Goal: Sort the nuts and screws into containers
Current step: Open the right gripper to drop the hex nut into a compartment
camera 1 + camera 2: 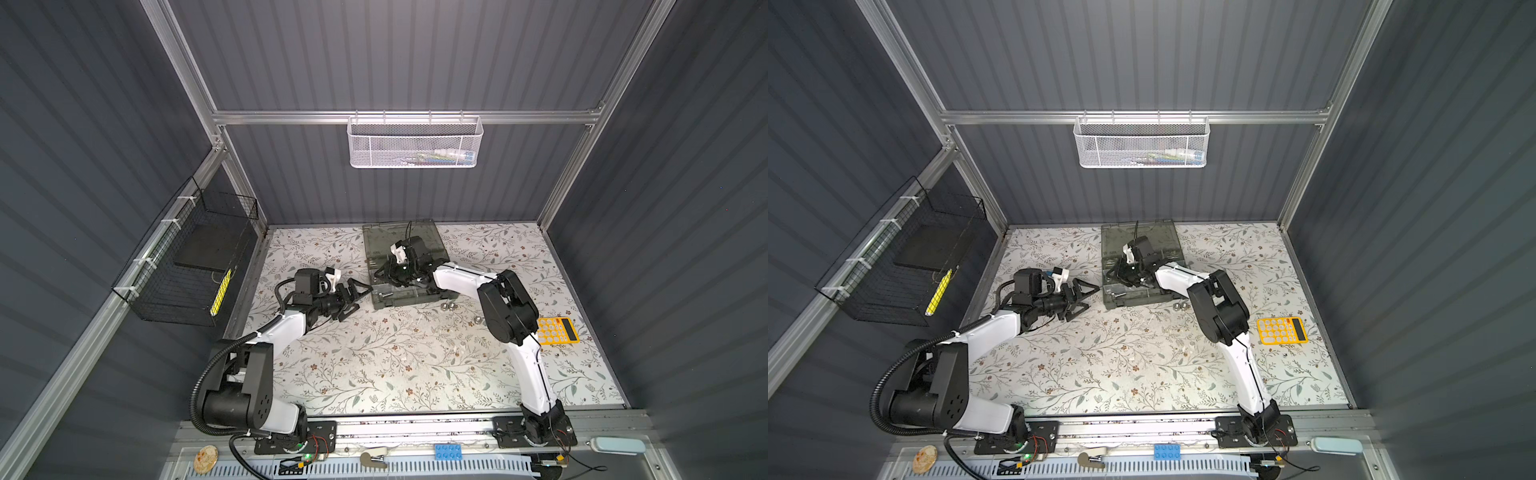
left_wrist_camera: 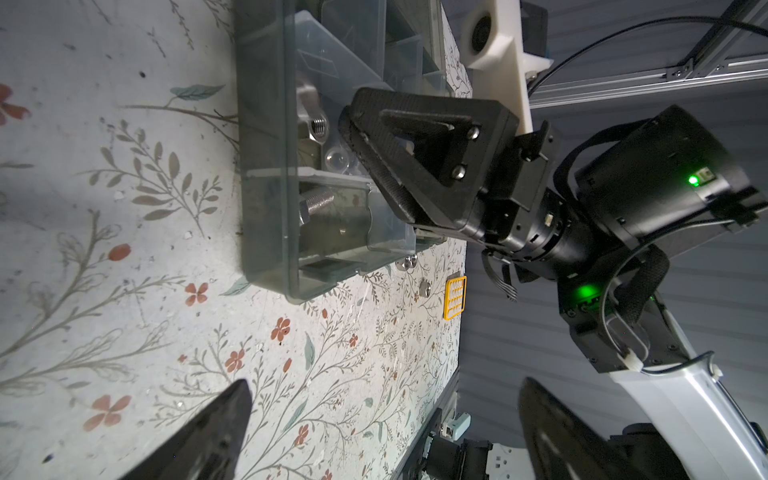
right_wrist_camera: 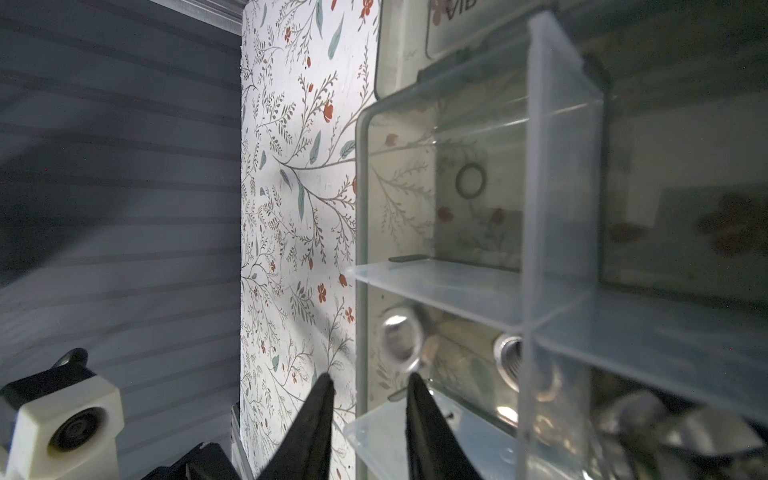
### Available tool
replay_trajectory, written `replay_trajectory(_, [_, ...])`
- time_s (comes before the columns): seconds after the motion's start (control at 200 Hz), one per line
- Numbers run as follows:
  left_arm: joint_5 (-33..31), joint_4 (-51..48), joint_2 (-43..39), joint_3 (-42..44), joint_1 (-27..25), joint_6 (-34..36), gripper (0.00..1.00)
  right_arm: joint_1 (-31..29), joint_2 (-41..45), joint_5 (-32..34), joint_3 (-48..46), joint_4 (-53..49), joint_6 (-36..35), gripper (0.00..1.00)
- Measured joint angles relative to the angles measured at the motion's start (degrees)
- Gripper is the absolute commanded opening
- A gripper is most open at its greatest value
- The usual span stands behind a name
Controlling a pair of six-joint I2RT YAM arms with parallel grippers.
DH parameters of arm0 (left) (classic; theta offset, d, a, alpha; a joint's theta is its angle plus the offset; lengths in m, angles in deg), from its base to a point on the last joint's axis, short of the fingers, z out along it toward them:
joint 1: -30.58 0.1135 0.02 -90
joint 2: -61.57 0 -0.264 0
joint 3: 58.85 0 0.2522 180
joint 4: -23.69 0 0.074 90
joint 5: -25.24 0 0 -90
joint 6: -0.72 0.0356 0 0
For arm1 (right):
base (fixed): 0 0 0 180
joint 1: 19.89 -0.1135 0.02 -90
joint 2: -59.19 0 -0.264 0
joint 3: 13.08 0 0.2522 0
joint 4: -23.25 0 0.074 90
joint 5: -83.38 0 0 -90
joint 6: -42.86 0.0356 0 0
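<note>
As the right hand [image 3: 371, 380] hangs parted, a silver nut [image 3: 401, 338] lies just beyond.

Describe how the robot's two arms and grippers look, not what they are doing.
The left arm and right arm have white links and black joints. A ribbed black hose loops along the left; thin black cables follow the right. The left gripper and right gripper have black triangular fingers and white camera mounts.
</note>
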Motion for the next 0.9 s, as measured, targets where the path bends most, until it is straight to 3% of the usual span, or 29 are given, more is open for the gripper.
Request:
replay_trajectory(0.325, [0.0, -0.4, 0.0, 0.0, 0.0, 0.0, 1.0, 0.1, 0.0, 0.0, 0.1, 0.0, -0.2, 0.37])
replay_trajectory(0.901, [0.0, -1.7, -0.6, 0.0, 0.0, 0.0, 1.0, 0.3, 3.3, 1.4, -0.8, -1.7, -1.9, 0.56])
